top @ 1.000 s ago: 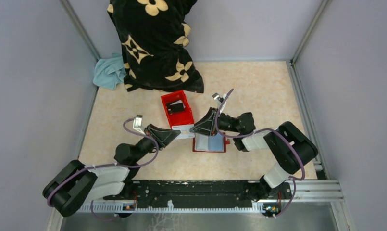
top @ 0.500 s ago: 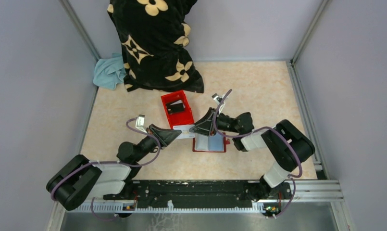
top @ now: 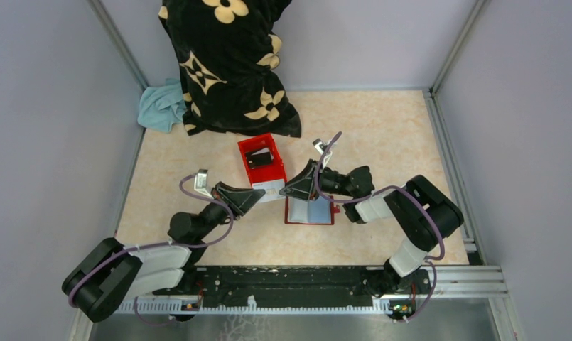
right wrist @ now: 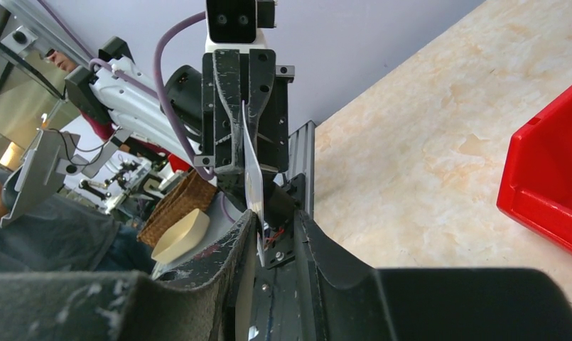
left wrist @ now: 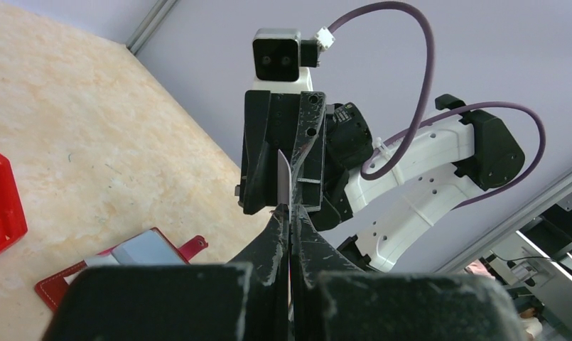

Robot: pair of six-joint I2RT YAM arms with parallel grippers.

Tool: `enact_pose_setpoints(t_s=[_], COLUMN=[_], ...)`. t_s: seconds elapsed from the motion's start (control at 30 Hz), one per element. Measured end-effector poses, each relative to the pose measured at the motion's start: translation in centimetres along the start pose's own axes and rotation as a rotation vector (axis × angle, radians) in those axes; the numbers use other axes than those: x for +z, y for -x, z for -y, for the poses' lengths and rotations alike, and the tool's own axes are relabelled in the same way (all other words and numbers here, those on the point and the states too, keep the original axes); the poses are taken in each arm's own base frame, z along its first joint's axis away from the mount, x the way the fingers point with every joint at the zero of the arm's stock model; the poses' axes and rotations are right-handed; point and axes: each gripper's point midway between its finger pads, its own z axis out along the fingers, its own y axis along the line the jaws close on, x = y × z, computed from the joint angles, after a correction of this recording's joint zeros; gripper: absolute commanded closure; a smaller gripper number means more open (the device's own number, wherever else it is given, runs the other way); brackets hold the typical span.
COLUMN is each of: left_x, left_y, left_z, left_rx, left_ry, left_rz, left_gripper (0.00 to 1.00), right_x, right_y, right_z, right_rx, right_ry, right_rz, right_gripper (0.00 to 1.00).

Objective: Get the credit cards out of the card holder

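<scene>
The card holder [top: 310, 222] lies open on the table, with pale blue-grey credit cards [top: 317, 211] in its pockets. It also shows low on the left in the left wrist view, as a red card holder [left wrist: 55, 288]. My left gripper [top: 263, 193] is shut on one credit card [left wrist: 283, 177], held edge-on above the table just left of the holder. My right gripper [right wrist: 276, 217] faces it from the right. Its jaws stand apart around the card's far end [right wrist: 252, 177], and the card leans on one finger.
A bright red open box [top: 261, 162] with a black item inside stands just behind the two grippers. A black flowered bag [top: 226, 64] and a blue cloth [top: 162, 106] fill the back left corner. Grey walls close in both sides.
The right gripper's jaws have opened a little around the card. The left arm has shifted slightly left and back with the card still in its grip.
</scene>
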Motion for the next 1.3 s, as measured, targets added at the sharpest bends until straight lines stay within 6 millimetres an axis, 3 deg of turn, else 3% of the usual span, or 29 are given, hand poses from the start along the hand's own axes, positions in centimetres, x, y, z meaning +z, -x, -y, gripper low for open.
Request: enact_pose_setpoints(t_s=[0.07, 0.27, 0.5, 0.6, 0.73, 0.8, 0.93, 1.07, 1.2, 1.3], left_x=[0.0, 0.0, 0.1, 0.1, 0.0, 0.0, -0.3, -1.2, -2.1, -2.5], left_y=[0.2, 0.3, 0.3, 0.3, 0.8, 1.6, 3.2, 4.3, 6.0, 7.0], left_z=[0.2, 0.1, -0.2, -0.5, -0.6, 0.0, 1.4, 0.8, 0.1, -0.1], left_rx=[0.006, 0.011, 0.022, 0.026, 0.040, 0.054, 0.102, 0.148, 0.211, 0.251], left_ry=[-0.007, -0.004, 0.009, 0.019, 0.027, 0.013, -0.006, 0.080, 0.200, 0.274], left_rz=[0.005, 0.011, 0.017, 0.020, 0.045, 0.074, 0.133, 0.165, 0.192, 0.193], left_gripper=[1.00, 1.00, 1.00, 0.80, 0.32, 0.20, 0.14, 0.13, 0.11, 0.10], right_x=[0.0, 0.0, 0.1, 0.1, 0.1, 0.2, 0.6, 1.7, 3.8, 4.5], right_y=[0.0, 0.1, 0.3, 0.2, 0.2, 0.4, 1.4, 3.0, 7.0, 10.2], right_z=[0.0, 0.0, -0.1, -0.1, -0.1, -0.1, 0.0, 2.7, 6.9, 8.8], right_rx=[0.001, 0.002, 0.004, 0.005, 0.006, 0.007, -0.005, -0.015, -0.083, -0.146], right_ry=[-0.001, 0.000, 0.004, 0.003, 0.003, 0.005, 0.005, -0.088, -0.310, -0.453], right_rz=[0.001, 0.002, 0.005, 0.004, 0.004, 0.004, 0.012, -0.020, -0.065, -0.105], right_gripper=[0.76, 0.99, 1.00, 1.00, 1.00, 1.00, 1.00, 1.00, 1.00, 1.00])
